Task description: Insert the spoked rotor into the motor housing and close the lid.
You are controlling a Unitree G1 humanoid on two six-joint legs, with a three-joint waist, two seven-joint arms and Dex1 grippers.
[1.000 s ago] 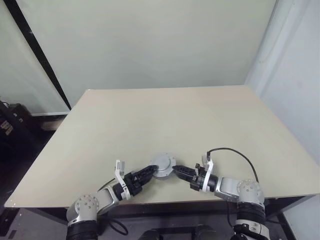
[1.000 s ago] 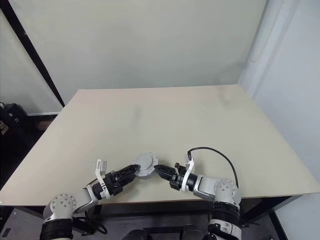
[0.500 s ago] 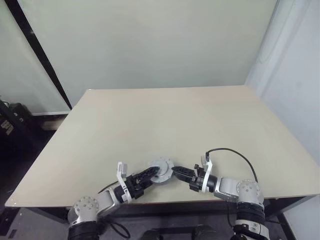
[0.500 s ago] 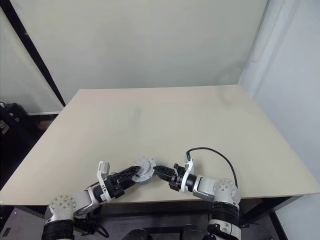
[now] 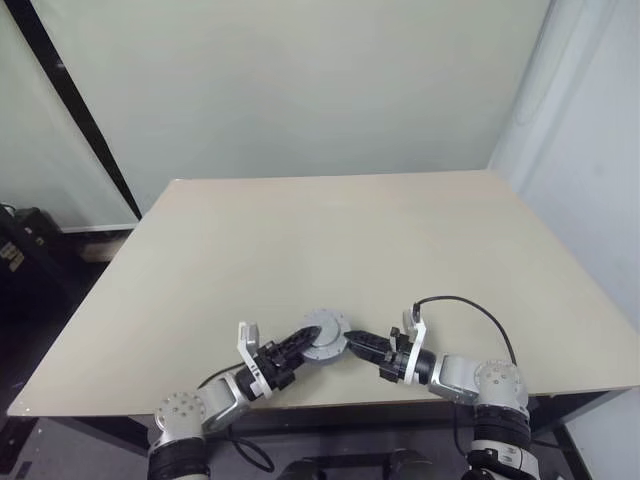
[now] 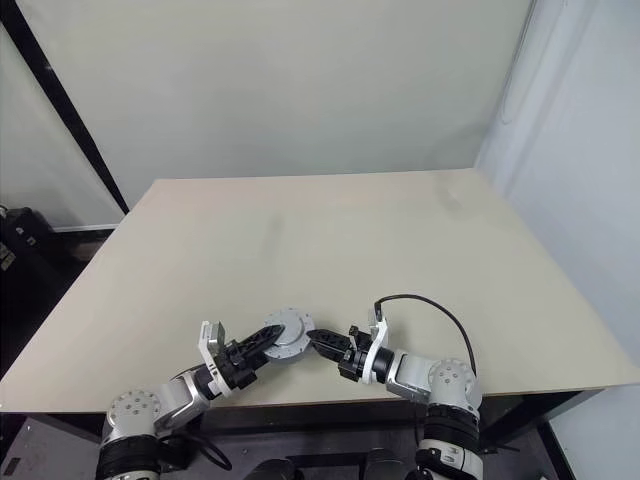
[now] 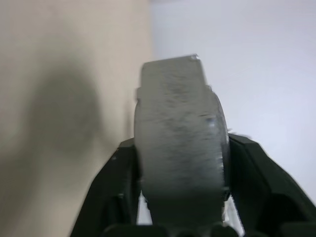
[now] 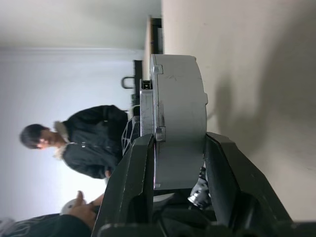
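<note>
The pale tabletop (image 5: 330, 240) fills the frame's middle. Low at its centre, near the front edge, the closed motor housing (image 5: 325, 334) is held off the surface. The right gripper (image 5: 352, 343) clamps its rim from the right; the left gripper (image 5: 300, 344) closes around it from the left. A person (image 8: 94, 138) stands in the background.

We seem to be in a plain test room or lab rather than a home. A bare pale wooden table (image 5: 330, 240) fills the middle of the frame before blank greenish-white walls (image 5: 300, 90). A black beam (image 5: 75, 110) slants down the upper left, dark equipment (image 5: 20, 250) sits at the left edge, and a person in a dark jacket (image 8: 91, 140) stands in the right wrist view.
</note>
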